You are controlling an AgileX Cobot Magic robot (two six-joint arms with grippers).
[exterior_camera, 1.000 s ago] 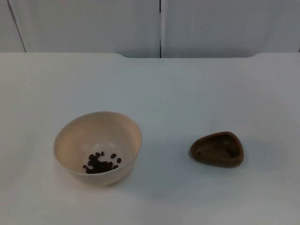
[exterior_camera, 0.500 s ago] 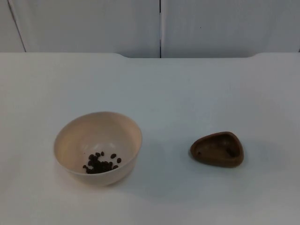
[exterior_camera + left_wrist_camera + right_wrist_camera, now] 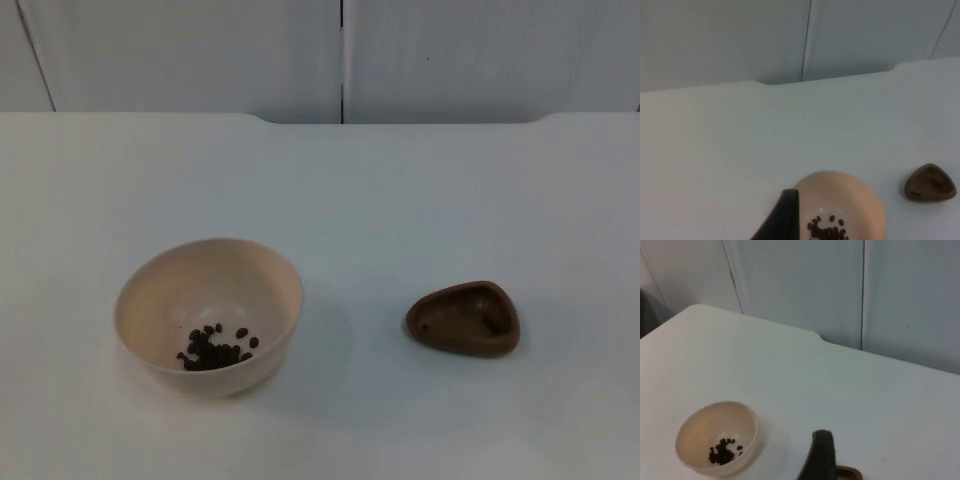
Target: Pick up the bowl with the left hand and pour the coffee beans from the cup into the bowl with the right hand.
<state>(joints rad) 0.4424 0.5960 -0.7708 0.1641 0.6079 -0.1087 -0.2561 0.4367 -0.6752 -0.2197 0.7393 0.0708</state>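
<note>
Lab or robot test bench, not home. Plain white table top [image 3: 400, 190] ends at grey partition wall [image 3: 180, 55] of flat panels with vertical seams. Bare staged surface: lone cream bowl [image 3: 160, 290] with coffee beans [image 3: 213, 348], small brown cup [image 3: 465, 318] well apart.

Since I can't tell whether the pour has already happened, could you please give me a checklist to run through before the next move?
1. Coffee beans in the cream bowl: ok.
2. Bowl upright on the white table: ok.
3. Brown cup upright, no beans seen inside: ok.
4. No beans spilled on the table: ok.
5. Left tool back above the bowl's side, touching nothing: ok; grip state cannot tell.
6. Right tool back above the cup: ok; grip state cannot tell.
</note>
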